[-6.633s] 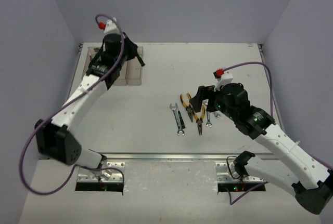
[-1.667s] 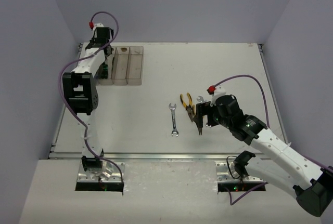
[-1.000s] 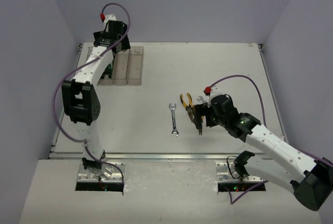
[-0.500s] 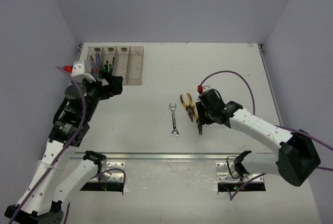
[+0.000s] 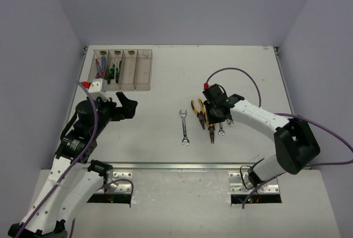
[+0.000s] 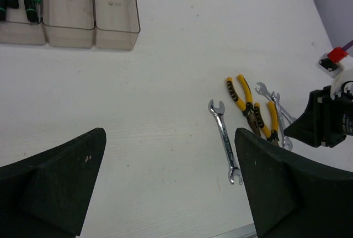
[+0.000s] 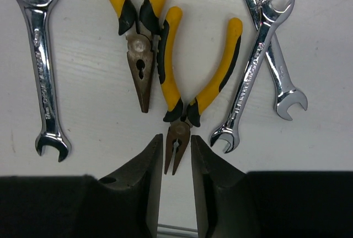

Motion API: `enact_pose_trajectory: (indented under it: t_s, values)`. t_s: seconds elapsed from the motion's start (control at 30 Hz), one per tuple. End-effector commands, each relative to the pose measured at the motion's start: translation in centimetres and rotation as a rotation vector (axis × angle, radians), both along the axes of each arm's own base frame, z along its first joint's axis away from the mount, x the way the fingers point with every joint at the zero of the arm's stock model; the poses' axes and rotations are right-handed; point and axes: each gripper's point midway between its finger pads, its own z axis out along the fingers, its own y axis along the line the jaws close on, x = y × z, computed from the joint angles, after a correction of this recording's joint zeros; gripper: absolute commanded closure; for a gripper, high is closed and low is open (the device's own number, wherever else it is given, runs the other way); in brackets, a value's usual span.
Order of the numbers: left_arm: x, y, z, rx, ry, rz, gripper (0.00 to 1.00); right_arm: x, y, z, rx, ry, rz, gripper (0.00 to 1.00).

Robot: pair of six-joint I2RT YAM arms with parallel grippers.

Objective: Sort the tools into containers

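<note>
Quick status from my end: the right gripper [image 7: 176, 141] is just above the table [image 5: 248, 67] in the middle-right of the overhead view. Its two black fingers are over the lower pliers [image 7: 179, 115], not clamped on them. Those pliers lie flat, yellow handles with black inner grips, spread in a V that points toward the top of the wrist frame. The other pliers [image 7: 140, 45] look the same and lie just up and left, with one handle overlapping the lower pair's left handle. A single wrench [image 7: 41, 67], shiny silver and open-ended, lies along the left edge of that frame, and two crossed wrenches [image 7: 251, 78] are on the right. The left gripper [image 6: 170, 136] hangs over bare table at the left of the overhead shot, fingers spread wide with nothing in them. The containers [image 5: 143, 72] are in the upper left: four clear beige bins in a row. The blue-handled screwdrivers [image 5: 99, 69] are in the leftmost bin, and the green-black screwdrivers [image 5: 113, 72] are in the next one.
</note>
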Motion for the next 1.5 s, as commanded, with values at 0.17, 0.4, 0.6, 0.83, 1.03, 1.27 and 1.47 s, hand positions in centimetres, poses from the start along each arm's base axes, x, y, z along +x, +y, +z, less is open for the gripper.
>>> enact_pose_trajectory:
  t_s: [0.17,0.4,0.6,0.83,1.03,1.27,1.47]
  values:
    - [0.0,-1.0,1.8,-0.029,-0.078,-0.059,0.00,3.0,-1.4,-1.0,-0.021,0.034,-0.161,0.78]
    - [-0.1,-1.3,1.9,-0.033,-0.084,-0.077,0.00,3.5,-2.5,-3.5,-0.042,0.104,-0.214,0.73]
    - [-0.1,-1.3,1.8,-0.032,-0.083,-0.080,0.00,3.1,-2.7,-5.8,-0.035,0.146,-0.237,0.72]
    - [0.0,-1.5,1.5,-0.031,-0.074,-0.088,0.00,2.4,-2.8,-8.2,-0.012,0.184,-0.286,0.81]
    - [-0.1,-1.6,1.7,-0.033,-0.080,-0.098,0.00,2.5,-3.1,-7.1,0.014,0.138,-0.332,1.00]
    - [-1.0,-2.5,3.1,-0.064,-0.136,-0.160,0.00,3.5,-3.2,-1.5,0.098,-0.032,-0.345,1.00]
    - [-1.9,-7.3,3.1,-0.277,-0.129,-0.382,0.00,3.4,-2.4,2.7,0.213,-0.135,-0.316,1.00]
